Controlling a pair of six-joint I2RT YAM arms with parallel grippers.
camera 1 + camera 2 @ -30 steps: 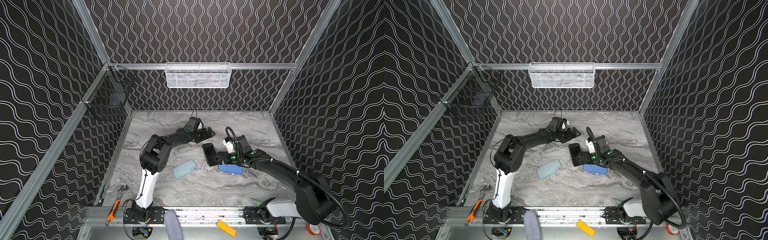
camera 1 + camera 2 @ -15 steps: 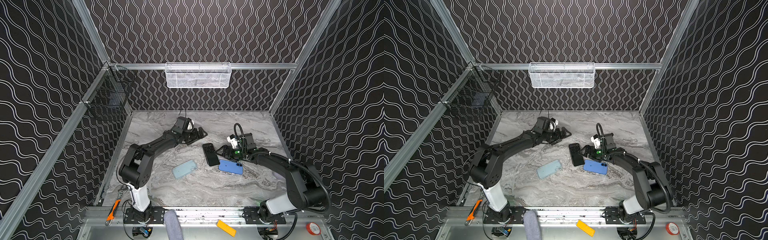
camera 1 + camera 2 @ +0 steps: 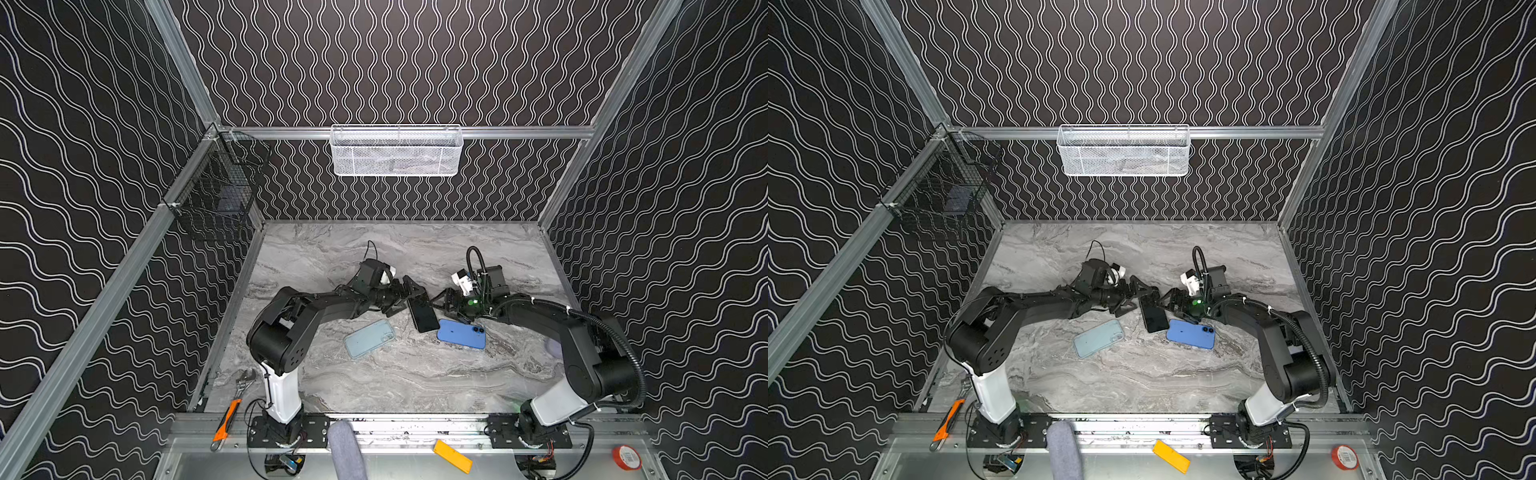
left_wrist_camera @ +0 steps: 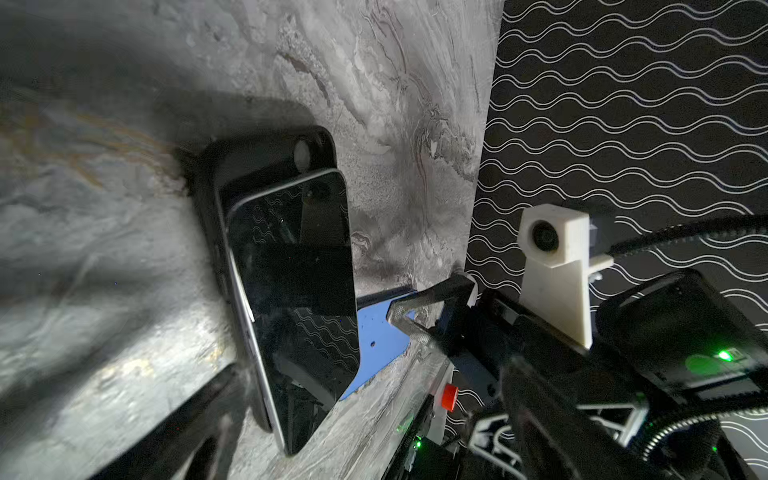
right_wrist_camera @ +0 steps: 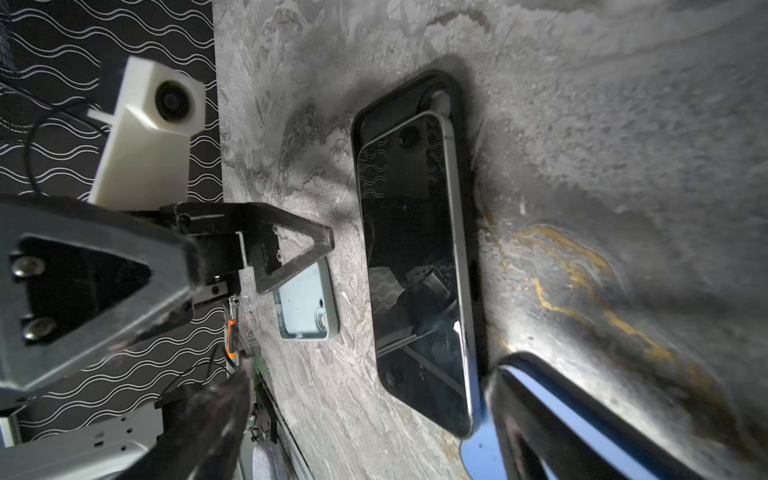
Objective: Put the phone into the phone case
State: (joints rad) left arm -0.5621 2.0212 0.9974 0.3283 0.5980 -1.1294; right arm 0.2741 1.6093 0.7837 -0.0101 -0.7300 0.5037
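A black phone [image 3: 424, 316] [image 3: 1155, 318] lies screen up and askew on the black phone case [image 4: 266, 153] [image 5: 395, 99]. The case's camera-hole end stays bare, and the phone's other end overhangs a blue phone [image 3: 461, 333] [image 3: 1191, 334]. In both top views my left gripper [image 3: 405, 297] [image 3: 1137, 296] is open at the phone's far left corner. Facing it from the right, my right gripper [image 3: 448, 308] [image 3: 1177, 308] is open too. Each wrist view shows the phone [image 4: 299, 291] [image 5: 415, 270] ahead of spread fingers, with nothing held.
A pale blue-green case [image 3: 369, 338] [image 5: 305, 303] lies left of the phone. A white mesh basket [image 3: 395, 151] hangs on the back wall and a black wire basket [image 3: 216, 199] on the left wall. An orange-handled wrench lies at the front left.
My left gripper has moved nearer, up to the phone's corner. My right gripper stays beside the phone with its fingers slightly closer. Phone and case have not shifted.
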